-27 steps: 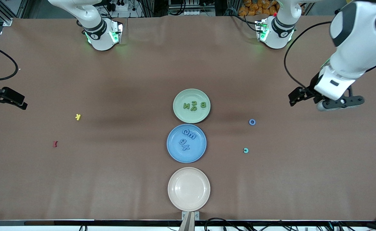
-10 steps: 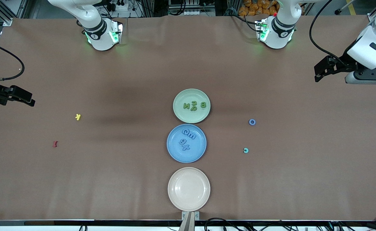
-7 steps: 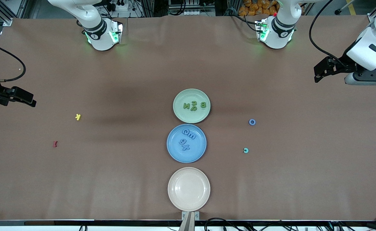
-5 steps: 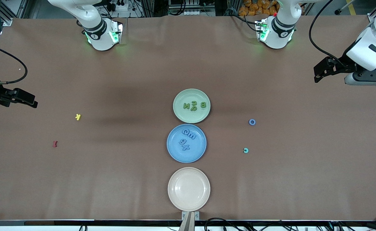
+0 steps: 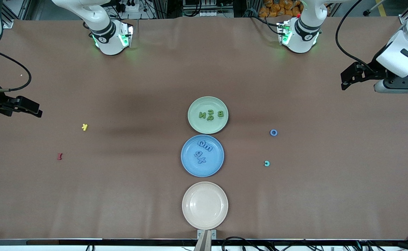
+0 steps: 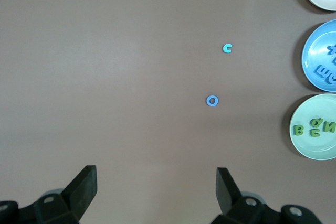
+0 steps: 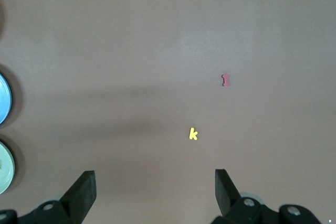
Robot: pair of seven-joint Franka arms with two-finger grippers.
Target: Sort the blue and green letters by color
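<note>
right pincer (image 7: 152,192) has edged inward

A wide table (image 5: 85,195) with a brown cover fills almost all the scene. Along its far edge stand metal frames (image 5: 158,8) with black cables (image 5: 204,10). The light is even.

Olive-green letters (image 5: 211,114), mid-blue letters (image 5: 201,151)
</note>
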